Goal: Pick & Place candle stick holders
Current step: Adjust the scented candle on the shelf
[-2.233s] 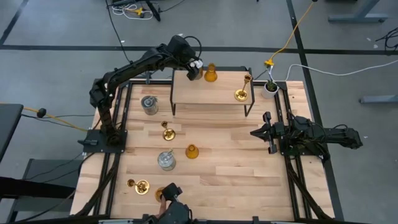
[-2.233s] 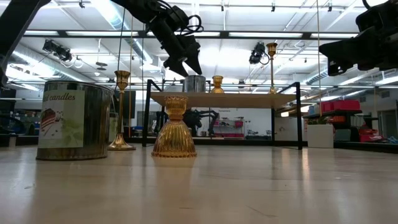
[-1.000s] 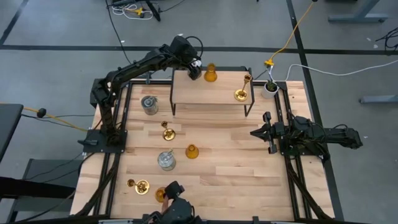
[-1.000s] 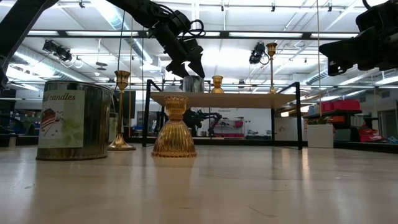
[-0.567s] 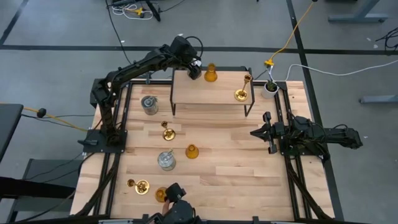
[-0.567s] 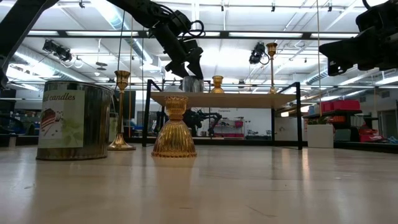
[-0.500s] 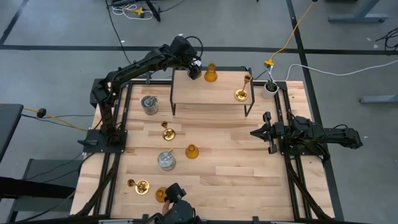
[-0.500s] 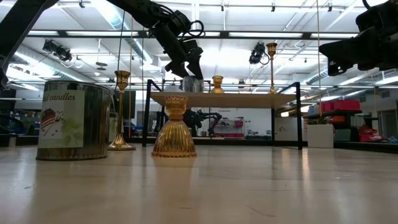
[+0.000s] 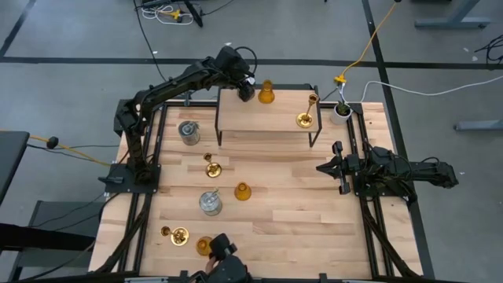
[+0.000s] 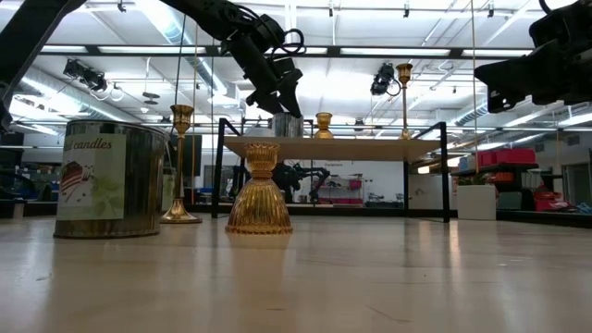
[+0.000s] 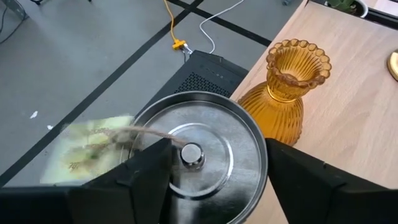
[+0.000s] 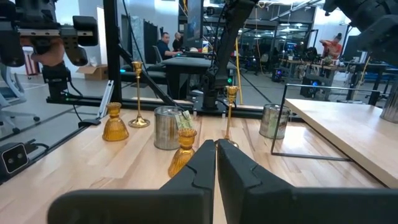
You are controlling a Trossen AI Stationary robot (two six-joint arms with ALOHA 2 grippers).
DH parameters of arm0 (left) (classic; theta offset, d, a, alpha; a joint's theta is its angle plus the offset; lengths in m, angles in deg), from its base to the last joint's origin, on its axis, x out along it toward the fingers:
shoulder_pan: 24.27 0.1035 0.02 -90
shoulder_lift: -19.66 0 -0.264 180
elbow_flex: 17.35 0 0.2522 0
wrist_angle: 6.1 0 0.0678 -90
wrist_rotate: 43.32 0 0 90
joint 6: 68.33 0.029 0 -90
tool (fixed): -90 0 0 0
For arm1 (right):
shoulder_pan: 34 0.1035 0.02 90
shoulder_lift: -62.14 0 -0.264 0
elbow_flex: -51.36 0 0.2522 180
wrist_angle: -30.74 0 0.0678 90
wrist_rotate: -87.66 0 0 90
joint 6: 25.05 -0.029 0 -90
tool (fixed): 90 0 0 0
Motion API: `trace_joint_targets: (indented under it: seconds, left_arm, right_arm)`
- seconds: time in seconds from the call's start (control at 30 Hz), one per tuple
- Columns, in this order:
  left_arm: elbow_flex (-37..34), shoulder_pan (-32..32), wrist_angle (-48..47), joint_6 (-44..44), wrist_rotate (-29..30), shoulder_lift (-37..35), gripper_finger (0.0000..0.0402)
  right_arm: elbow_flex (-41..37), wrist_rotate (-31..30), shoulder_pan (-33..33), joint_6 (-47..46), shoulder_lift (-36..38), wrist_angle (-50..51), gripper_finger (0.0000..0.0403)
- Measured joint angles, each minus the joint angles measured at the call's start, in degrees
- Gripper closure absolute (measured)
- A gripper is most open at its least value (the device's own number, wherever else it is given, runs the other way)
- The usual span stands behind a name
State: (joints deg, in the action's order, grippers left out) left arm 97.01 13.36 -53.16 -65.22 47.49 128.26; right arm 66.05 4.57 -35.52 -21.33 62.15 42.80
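So far your shelf (image 9: 267,118) carries three holders: the silvery tin (image 11: 199,155), the amber holder (image 11: 287,81) just beside it, and a brass stick (image 9: 306,118) at the far end. Your left gripper (image 11: 205,171) straddles the tin, fingers spread either side. Your right gripper (image 9: 334,167) waits pressed together. Six holders sit on the table (image 9: 299,212) yet to place.

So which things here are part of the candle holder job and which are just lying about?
Job:
silver tin holders
amber holders
brass holders

Lying about:
potted plant
yellow cable
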Motion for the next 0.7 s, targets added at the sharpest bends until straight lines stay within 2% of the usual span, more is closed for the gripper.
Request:
trace_joint_targets:
  seconds: [0.23, 0.7]
  left_arm:
    - [0.1, -0.5, -2.9, 0.0, 0.0, -0.1, 0.0163]
    - [0.0, -1.8, -8.6, 0.0, 2.5, -1.4, 0.0163]
  right_arm:
    - [0.0, 0.0, 0.0, 0.0, 0.0, 0.0, 0.0381]
    - [0.0, 0.0, 0.0, 0.0, 0.0, 0.0, 0.0381]
